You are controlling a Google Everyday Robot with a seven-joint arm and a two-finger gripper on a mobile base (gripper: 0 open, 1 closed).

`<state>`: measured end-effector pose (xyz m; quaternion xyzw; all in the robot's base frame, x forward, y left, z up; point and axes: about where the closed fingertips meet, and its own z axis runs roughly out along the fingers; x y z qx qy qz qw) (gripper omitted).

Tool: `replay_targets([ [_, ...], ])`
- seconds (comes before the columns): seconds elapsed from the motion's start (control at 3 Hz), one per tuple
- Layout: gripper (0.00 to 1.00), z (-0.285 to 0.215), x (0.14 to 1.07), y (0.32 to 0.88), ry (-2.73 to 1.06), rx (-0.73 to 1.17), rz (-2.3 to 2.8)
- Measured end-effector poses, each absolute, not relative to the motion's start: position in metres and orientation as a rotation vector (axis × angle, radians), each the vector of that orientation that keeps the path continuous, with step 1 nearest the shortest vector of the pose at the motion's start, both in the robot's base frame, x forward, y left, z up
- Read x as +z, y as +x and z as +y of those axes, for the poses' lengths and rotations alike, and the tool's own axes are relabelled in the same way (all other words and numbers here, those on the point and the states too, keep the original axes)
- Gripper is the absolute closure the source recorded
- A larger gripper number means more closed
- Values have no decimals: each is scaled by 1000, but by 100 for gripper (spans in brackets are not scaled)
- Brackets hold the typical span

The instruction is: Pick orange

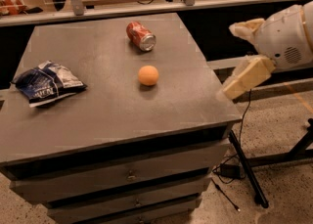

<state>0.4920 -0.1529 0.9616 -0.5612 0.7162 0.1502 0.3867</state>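
The orange [147, 75] is a small round fruit lying near the middle of the grey cabinet top [98, 105]. My gripper [231, 60] hangs at the right, just off the cabinet's right edge, level with the orange and well to its right. Its two cream fingers [247, 77] are spread apart and hold nothing. The white arm body sits behind them at the far right.
A red soda can [142, 36] lies on its side behind the orange. A blue chip bag [46, 83] lies at the left of the top. Drawers front the cabinet. A black stand leg and cables [247, 169] are on the floor at right.
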Motion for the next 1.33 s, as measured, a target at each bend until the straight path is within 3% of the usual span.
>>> replay_targets([
  [0.67, 0, -39, 963, 494, -1388, 768, 1556],
  [1.33, 0, -7, 943, 508, -1351, 841, 1572],
])
